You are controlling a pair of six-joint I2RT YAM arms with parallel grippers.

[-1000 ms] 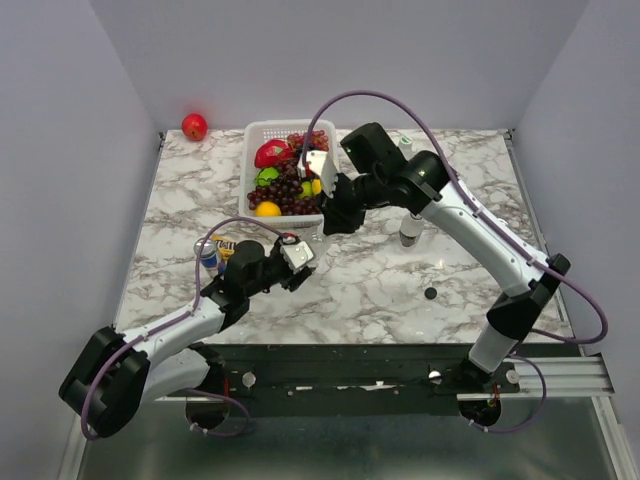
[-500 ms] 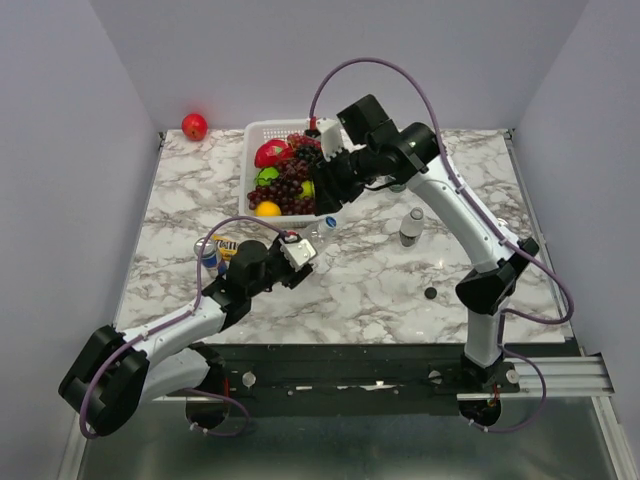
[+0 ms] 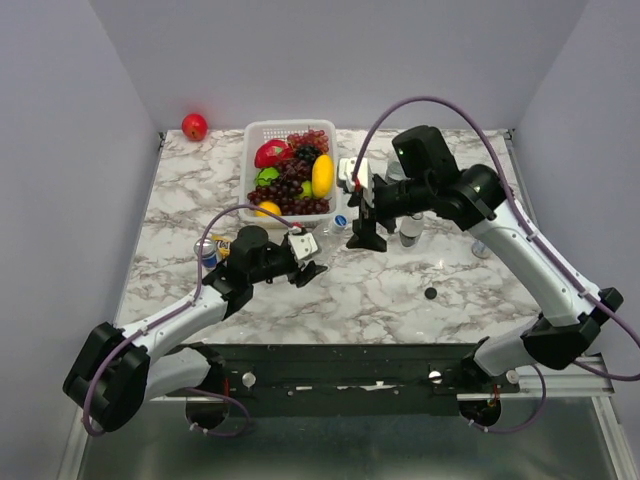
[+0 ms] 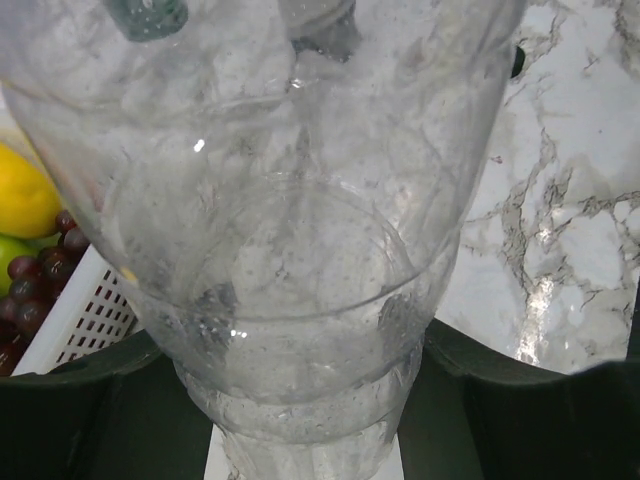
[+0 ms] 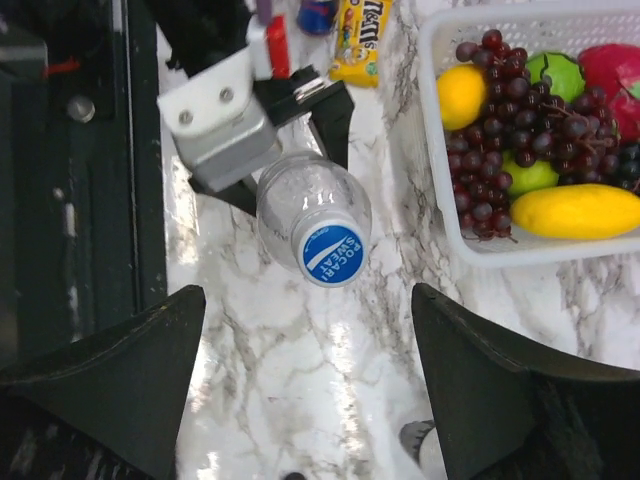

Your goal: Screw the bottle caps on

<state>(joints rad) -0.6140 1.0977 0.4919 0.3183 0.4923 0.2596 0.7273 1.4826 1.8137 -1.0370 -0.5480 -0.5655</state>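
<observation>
A clear plastic bottle [image 4: 300, 260] is tilted above the marble table, and my left gripper [image 4: 310, 410] is shut on its lower body. A blue bottle cap [image 5: 331, 250] sits on its neck, seen too in the top view [image 3: 340, 222]. My right gripper [image 5: 308, 330] stands open just off that cap, touching nothing; in the top view it hangs right of the cap [image 3: 365, 238]. A black bottle cap [image 3: 430, 293] lies loose on the table to the right. The white-green cap is out of view.
A white basket [image 3: 250, 135] of fruit stands at the back, with its corner close to the bottle [image 5: 440, 25]. A second small bottle [image 3: 410, 232] stands behind my right arm. A drink can [image 3: 208, 252] and a candy pack [image 5: 362, 30] lie at the left. A red apple [image 3: 194, 126] sits far back left.
My right gripper has opened, let go of the blue cap and drawn back to the right. The cap stays on the bottle. The left gripper keeps its hold, shifted slightly.
</observation>
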